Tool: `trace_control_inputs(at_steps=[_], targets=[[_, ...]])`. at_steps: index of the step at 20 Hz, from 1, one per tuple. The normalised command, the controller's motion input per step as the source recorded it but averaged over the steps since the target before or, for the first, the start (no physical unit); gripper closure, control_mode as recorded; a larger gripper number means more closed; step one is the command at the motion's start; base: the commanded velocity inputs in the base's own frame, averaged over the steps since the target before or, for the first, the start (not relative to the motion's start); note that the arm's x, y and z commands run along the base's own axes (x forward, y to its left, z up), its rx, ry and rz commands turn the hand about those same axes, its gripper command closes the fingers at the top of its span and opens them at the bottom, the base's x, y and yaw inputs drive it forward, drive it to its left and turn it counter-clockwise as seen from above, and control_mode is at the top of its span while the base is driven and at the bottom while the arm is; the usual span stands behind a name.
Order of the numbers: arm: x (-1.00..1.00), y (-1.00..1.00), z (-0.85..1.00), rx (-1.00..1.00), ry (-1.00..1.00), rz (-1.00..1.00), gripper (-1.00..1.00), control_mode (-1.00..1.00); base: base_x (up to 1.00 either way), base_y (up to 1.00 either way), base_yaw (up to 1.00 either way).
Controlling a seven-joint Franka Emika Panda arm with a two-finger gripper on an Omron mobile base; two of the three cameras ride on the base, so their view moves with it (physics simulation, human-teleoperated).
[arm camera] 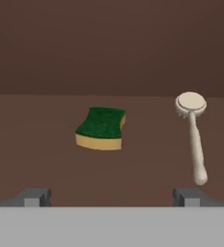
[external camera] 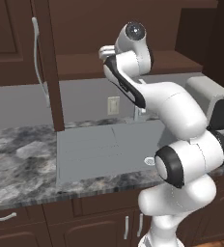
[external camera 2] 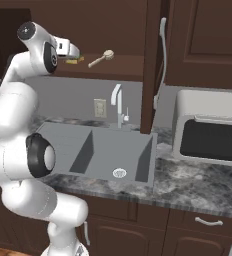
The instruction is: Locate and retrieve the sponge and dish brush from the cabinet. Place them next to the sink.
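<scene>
While lying flat on the brown wooden cabinet shelf [arm camera: 46,144], looked light and squashy, that yellow sponge with dark green top [arm camera: 101,128]: best pinched across its short sides. Just beside, a stiff, thin cream-white dish brush [arm camera: 193,132]. Two-finger gripper [arm camera: 112,198] spread wide, holding nothing.

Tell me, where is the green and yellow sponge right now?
The sponge lies flat on the cabinet shelf, ahead of the open gripper in the hand view. The dish brush lies apart from it, to its right.
</scene>
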Motion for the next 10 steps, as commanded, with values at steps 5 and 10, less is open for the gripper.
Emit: trace_control_inputs(at_steps=[5,10], targets=[[0.55,0.02,0.0,-0.02,0.03,0.01,-1.0,-1.0,0.0,0.0,0.0],[0.42,0.13,-0.03,-0.02,0.0,0.0,-1.0,-1.0,0.0,0.0,0.0]])
